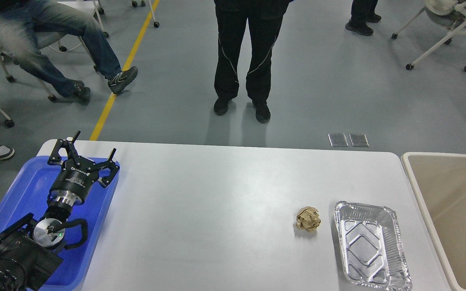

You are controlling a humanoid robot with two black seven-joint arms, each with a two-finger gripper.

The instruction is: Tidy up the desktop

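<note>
The white desktop (pixel 217 202) fills the lower middle of the head view. A crumpled brown paper ball (pixel 308 218) lies on it at the right. An empty silver foil tray (pixel 370 244) lies just right of the ball. My left gripper (pixel 93 143) hangs over the blue plastic tray (pixel 22 182) at the left end of the desktop, its fingers spread open and empty. It is far to the left of the ball and the foil tray. My right gripper is out of view.
A beige rectangular bin (pixel 455 218) stands off the desktop's right edge. A person in black (pixel 243 60) stands beyond the far edge. Seated people and wheeled chairs are at the back left and back right.
</note>
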